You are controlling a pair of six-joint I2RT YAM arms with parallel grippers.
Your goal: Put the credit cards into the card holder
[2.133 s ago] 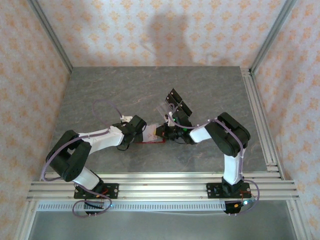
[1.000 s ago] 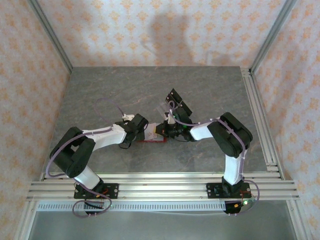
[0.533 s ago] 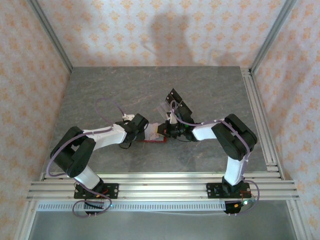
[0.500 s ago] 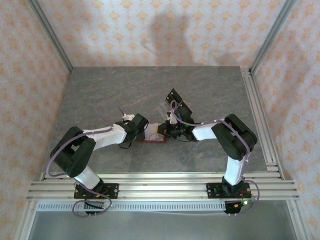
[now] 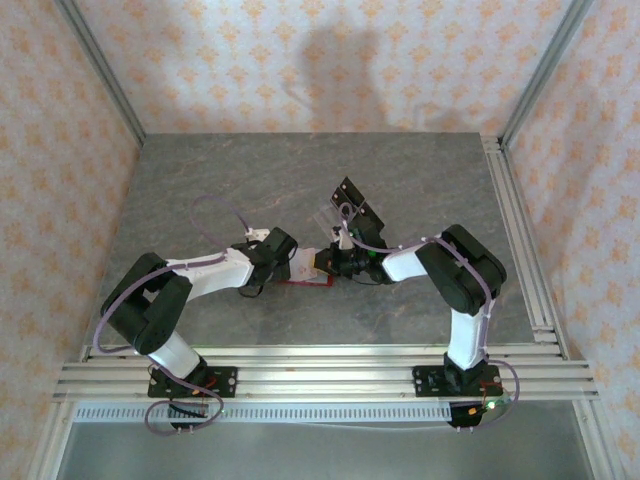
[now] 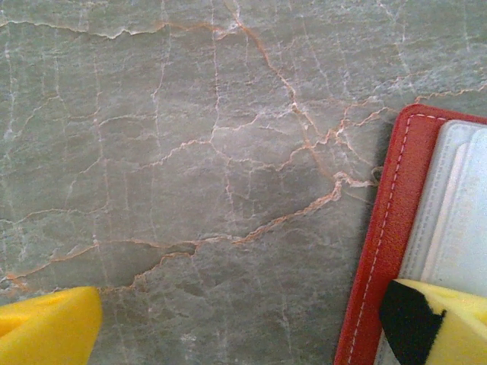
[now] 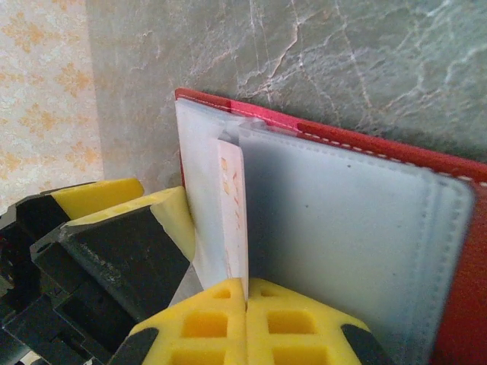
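- The credit card (image 7: 232, 205) stands edge-on in the mouth of the card holder (image 7: 342, 141), partly tucked between two pale pocket layers. From above, the right arm's elbow has swung back a touch in the last half second, while its tip has stayed at the holder.
- That small shift reads as the card being worked in, so the insertion looks under way but not finished.
- The card is thin and pale, with faint orange print along the strip that shows.
- The holder lies open on the grey veined surface (image 6: 190, 152) between the two arms, with a red stitched border around smooth greyish-white pockets.
- The right fingers (image 7: 221, 304) are pressed together with no gap, pinching the card's near edge.
- The left fingers (image 6: 449, 334) are spread wide and hold nothing. One tip sits over the holder's pale inside by the red edge, seemingly pinning it flat, and the other is over bare surface. This arm has not moved for a second.
- Just beyond the holder stands a clear rack (image 5: 335, 215) with black cards.
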